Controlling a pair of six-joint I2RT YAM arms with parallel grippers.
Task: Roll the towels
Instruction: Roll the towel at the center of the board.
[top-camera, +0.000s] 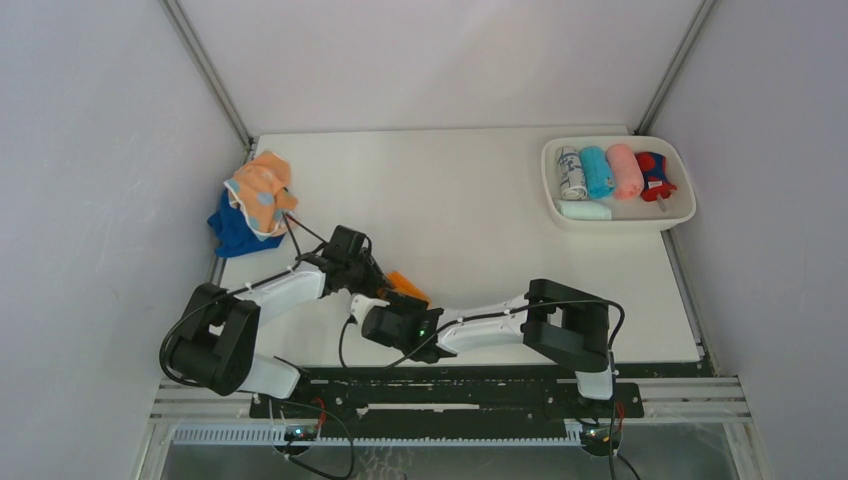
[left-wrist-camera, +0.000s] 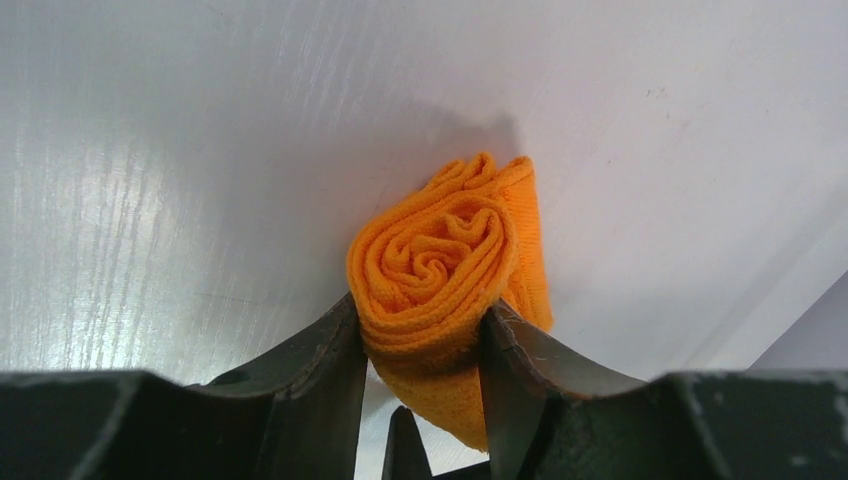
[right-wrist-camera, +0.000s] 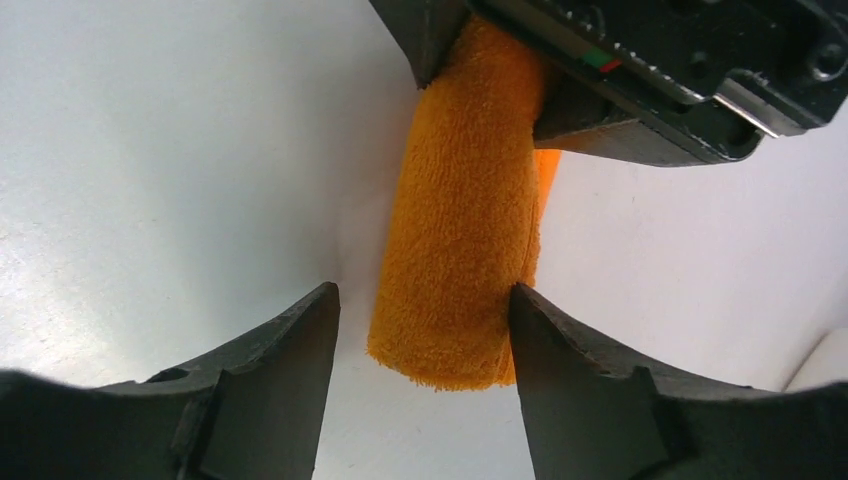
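Towel roll (left-wrist-camera: 440, 270), orange: one; heaped towels (top-camera: 256, 200): two.

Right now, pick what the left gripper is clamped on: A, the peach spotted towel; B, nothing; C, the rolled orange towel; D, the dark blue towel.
C: in the left wrist view the left gripper presses its fingers against both sides of the rolled orange towel, while the peach spotted towel and the dark blue towel lie heaped apart at the far left.
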